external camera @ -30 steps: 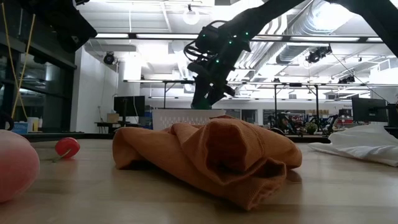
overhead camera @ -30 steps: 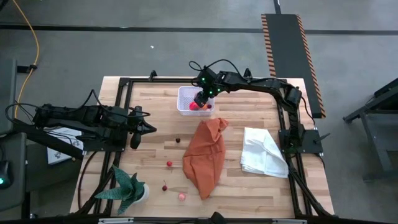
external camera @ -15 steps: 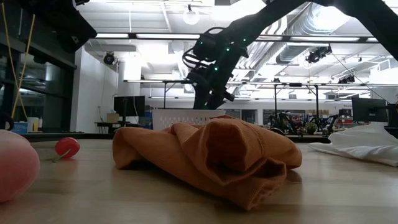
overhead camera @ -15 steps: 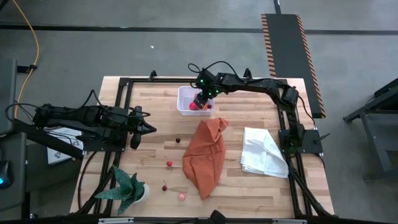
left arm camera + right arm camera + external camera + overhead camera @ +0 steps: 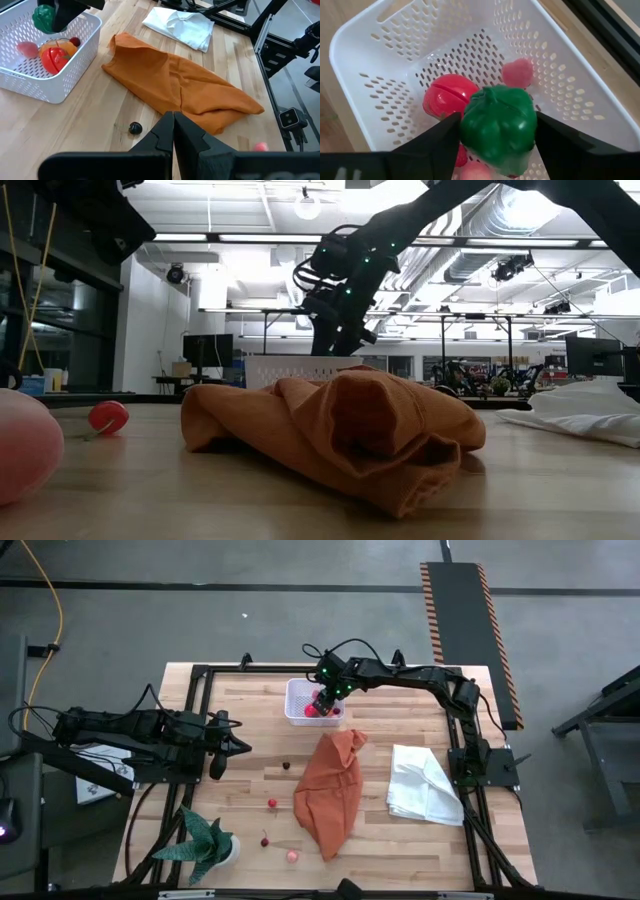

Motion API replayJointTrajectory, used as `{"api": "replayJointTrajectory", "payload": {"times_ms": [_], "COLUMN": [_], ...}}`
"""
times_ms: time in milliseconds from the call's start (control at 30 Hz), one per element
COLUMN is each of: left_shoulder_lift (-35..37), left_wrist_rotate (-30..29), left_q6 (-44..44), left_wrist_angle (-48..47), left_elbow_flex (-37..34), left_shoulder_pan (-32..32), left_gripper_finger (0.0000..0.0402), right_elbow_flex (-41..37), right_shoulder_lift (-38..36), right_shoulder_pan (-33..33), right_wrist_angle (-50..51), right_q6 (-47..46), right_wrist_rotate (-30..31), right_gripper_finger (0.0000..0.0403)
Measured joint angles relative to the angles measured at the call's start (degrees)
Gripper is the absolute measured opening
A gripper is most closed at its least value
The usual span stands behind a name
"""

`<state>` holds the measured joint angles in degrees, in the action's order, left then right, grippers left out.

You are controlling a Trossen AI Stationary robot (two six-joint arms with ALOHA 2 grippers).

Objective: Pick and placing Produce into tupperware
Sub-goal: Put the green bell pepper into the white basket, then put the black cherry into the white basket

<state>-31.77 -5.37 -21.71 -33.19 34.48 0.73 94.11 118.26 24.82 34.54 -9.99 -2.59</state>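
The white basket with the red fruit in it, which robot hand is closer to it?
Right. The right gripper hangs over the white basket with a green veggie; the left gripper waits off to its side.

Your right arm reaches across the table's far side, wrist bent down; the right gripper (image 5: 322,700) hangs low with fingers (image 5: 572,145) partly open. Your left arm lies folded at the left edge, left gripper (image 5: 173,118) closed, pointing inward.

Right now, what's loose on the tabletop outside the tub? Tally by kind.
Produce pieces: 4
Cloths: 2
Potted plant: 1
Total: 7
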Motion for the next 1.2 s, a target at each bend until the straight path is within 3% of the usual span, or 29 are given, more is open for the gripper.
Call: {"api": "replayJointTrajectory", "payload": {"times_ms": [533, 833, 1000, 1200], "left_shoulder_lift": [0.0, 0.0, 0.0, 0.0], "left_wrist_rotate": [0.0, 0.8, 0.8, 0.8], "left_q6": [0.0, -0.1, -0.1, -0.1], "left_wrist_angle": [0.0, -0.3, -0.4, -0.4], "left_elbow_flex": [0.0, 0.0, 0.0, 0.0], "left_shoulder_pan": [0.0, 0.0, 0.0, 0.0], "left_gripper_finger": [0.0001, 0.0001, 0.0001, 0.0001], "right_elbow_flex": [0.0, 0.1, 0.1, 0.1], "right_shoulder_lift": [-0.4, -7.6, -11.0, -15.2], "right_shoulder_pan": [0.1, 1.2, 0.9, -0.1], "right_wrist_angle": [-1.8, -1.2, 5.4, 14.1], "right_q6": [1.2, 2.5, 5.1, 7.5], "right_wrist_rotate": [0.8, 3.0, 0.1, -2.3], "right_gripper_finger": [0.0241, 0.0234, 0.0187, 0.0093]}}
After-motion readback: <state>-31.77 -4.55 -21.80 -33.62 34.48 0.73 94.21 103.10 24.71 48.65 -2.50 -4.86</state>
